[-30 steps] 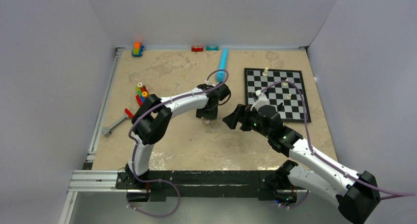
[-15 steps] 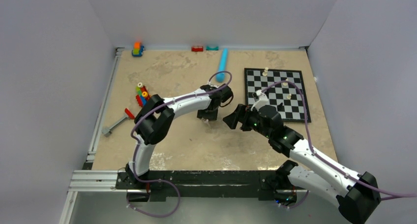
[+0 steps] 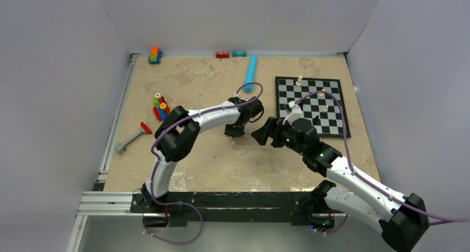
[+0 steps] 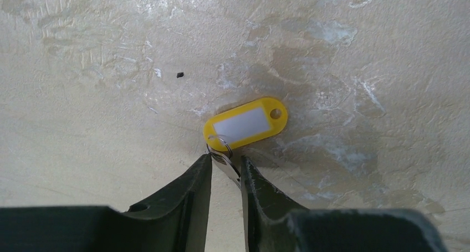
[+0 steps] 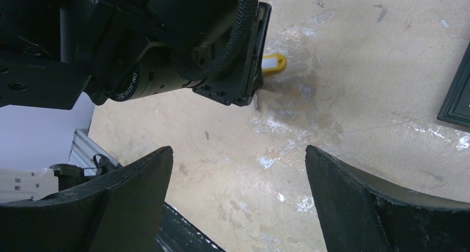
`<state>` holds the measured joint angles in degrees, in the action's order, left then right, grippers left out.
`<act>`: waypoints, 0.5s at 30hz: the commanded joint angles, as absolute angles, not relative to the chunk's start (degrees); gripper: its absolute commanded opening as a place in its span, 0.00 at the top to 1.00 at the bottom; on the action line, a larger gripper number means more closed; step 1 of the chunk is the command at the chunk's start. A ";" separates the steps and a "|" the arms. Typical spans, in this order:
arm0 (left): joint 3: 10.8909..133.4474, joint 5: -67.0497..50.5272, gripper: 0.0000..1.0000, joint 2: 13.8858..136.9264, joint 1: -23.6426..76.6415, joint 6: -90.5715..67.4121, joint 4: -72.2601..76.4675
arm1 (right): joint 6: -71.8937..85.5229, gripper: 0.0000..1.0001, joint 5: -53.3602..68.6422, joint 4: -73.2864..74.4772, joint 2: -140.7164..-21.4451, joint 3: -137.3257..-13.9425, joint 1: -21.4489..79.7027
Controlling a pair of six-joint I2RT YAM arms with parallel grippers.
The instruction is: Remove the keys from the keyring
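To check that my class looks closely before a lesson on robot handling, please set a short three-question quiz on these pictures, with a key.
1. True or false: the right gripper is shut.
2. The tag on the keyring is: A red, B yellow, C green.
3. Which gripper is closing on the keyring's metal?
Key: 1 false, it is wide open; 2 B; 3 the left gripper.
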<state>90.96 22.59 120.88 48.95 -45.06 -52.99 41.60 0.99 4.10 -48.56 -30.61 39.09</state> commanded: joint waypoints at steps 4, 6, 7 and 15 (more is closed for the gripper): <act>91.37 24.72 0.76 118.40 49.34 -46.07 -54.00 | 41.53 0.06 0.70 2.64 -48.22 -31.39 39.29; 90.96 24.95 0.78 117.78 49.37 -46.10 -54.10 | 41.61 0.06 0.77 2.59 -48.25 -31.41 39.32; 90.82 25.01 0.80 117.51 49.35 -46.12 -54.06 | 41.64 0.06 0.77 2.55 -48.22 -31.45 39.30; 89.71 25.31 0.93 115.17 49.34 -46.34 -54.90 | 41.75 0.06 0.92 2.64 -48.07 -31.39 39.29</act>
